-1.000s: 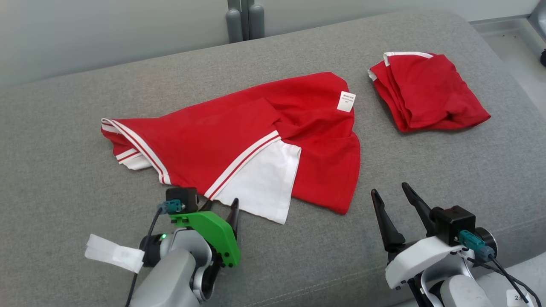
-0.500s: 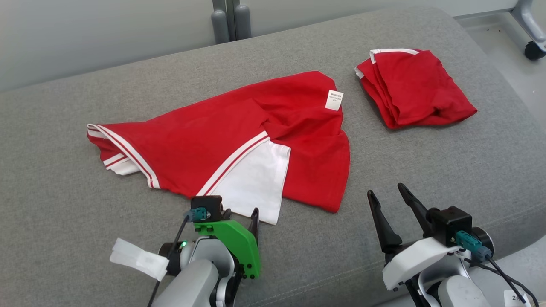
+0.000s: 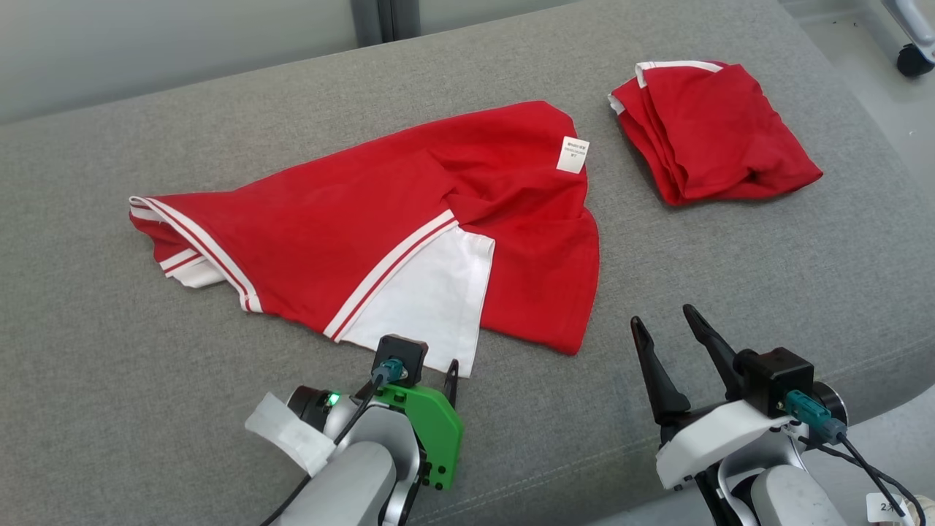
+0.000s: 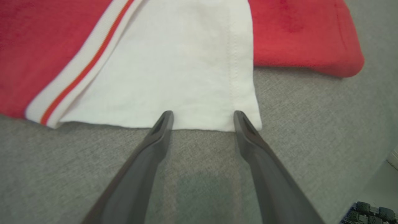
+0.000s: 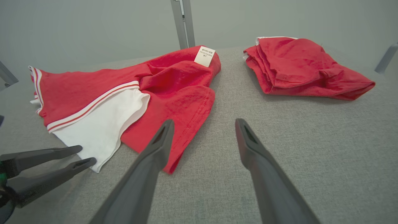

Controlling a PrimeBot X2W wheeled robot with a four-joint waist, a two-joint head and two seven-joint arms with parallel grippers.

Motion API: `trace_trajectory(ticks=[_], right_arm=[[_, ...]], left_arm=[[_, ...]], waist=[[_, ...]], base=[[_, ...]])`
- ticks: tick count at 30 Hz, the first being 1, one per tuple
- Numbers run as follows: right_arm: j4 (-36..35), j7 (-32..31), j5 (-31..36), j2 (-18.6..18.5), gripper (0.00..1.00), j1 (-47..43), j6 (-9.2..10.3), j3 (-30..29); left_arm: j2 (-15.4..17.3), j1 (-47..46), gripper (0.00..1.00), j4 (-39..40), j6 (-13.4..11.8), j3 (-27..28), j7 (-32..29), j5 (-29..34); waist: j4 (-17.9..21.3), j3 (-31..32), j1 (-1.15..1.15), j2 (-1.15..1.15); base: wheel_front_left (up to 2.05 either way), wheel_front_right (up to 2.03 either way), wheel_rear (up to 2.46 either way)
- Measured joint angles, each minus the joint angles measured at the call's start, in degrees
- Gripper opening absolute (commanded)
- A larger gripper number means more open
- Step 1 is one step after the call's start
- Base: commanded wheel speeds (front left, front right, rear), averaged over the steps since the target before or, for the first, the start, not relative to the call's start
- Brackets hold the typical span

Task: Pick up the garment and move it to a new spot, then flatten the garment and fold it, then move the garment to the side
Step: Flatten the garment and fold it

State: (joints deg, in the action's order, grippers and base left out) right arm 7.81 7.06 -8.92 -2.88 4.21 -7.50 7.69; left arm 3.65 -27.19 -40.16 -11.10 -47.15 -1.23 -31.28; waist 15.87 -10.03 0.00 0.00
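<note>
A red garment (image 3: 350, 226) with white stripes and a white panel (image 3: 427, 303) lies spread and rumpled on the grey cushion (image 3: 109, 351); a white label (image 3: 573, 155) shows near its far side. My left gripper (image 3: 431, 365) is open at the near hem. In the left wrist view its fingertips (image 4: 168, 113) just touch the edge of the white panel (image 4: 174, 68), near that panel's right corner. My right gripper (image 3: 661, 315) is open over bare cushion, to the right of the garment's red corner (image 5: 174, 137). The right wrist view also shows the left gripper (image 5: 86, 153).
A second red garment (image 3: 712, 131), folded into a bundle, lies at the far right of the cushion. The cushion's front edge runs just behind my right wrist, with floor beyond it. A caster wheel (image 3: 913, 58) stands on the floor at the upper right, a dark post (image 3: 380, 14) behind.
The head camera has shifted. My left gripper has slid right along the near hem toward the white panel's corner. The right gripper and both garments have stayed put.
</note>
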Motion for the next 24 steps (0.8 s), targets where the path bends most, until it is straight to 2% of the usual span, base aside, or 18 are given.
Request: trace_trajectory(ticks=[3,4,5,6,7,20,24], right_arm=[[0.2,0.3,-0.1,0.0,1.00,0.4,0.00,0.0],[0.3,0.4,-0.1,0.0,1.00,0.5,0.00,0.0],[0.4,0.5,-0.2,0.0,1.00,0.6,0.00,0.0],[0.5,0.6,-0.2,0.0,1.00,0.7,0.00,0.0],[0.5,0.6,-0.2,0.0,1.00,0.8,0.00,0.0],[1.2,0.9,-0.3,0.0,1.00,1.1,0.00,-0.8],[1.4,0.9,-0.3,0.0,1.00,1.0,0.00,-1.1]], left_arm=[[-0.1,-0.9,1.00,-1.1,0.0,-0.8,0.0,0.7],[-0.1,-1.2,0.96,-1.4,0.1,-1.1,0.1,0.8],[-0.1,-1.5,0.47,-1.9,0.1,-1.4,0.1,1.2],[0.0,-1.8,0.20,-2.5,0.4,-1.7,0.1,1.6],[0.0,-2.1,0.00,-2.9,0.6,-1.9,0.1,1.7],[-0.1,-3.4,0.00,-5.2,1.6,-1.3,3.2,0.5],[2.9,-2.6,0.00,-2.8,0.3,0.8,4.9,-0.5]], waist=[[0.0,-0.5,0.00,0.00],[0.0,-0.6,0.00,0.00],[0.0,-0.8,0.00,0.00],[0.0,-0.9,0.00,0.00],[0.0,-1.0,0.00,0.00],[-1.7,-1.0,0.00,0.00],[-2.8,-0.4,0.00,0.00]], base=[[0.00,0.00,0.00],[0.00,0.00,0.00],[0.00,0.00,0.00],[0.00,0.00,0.00],[0.00,0.00,0.00],[0.00,0.00,0.00],[0.00,0.00,0.00]])
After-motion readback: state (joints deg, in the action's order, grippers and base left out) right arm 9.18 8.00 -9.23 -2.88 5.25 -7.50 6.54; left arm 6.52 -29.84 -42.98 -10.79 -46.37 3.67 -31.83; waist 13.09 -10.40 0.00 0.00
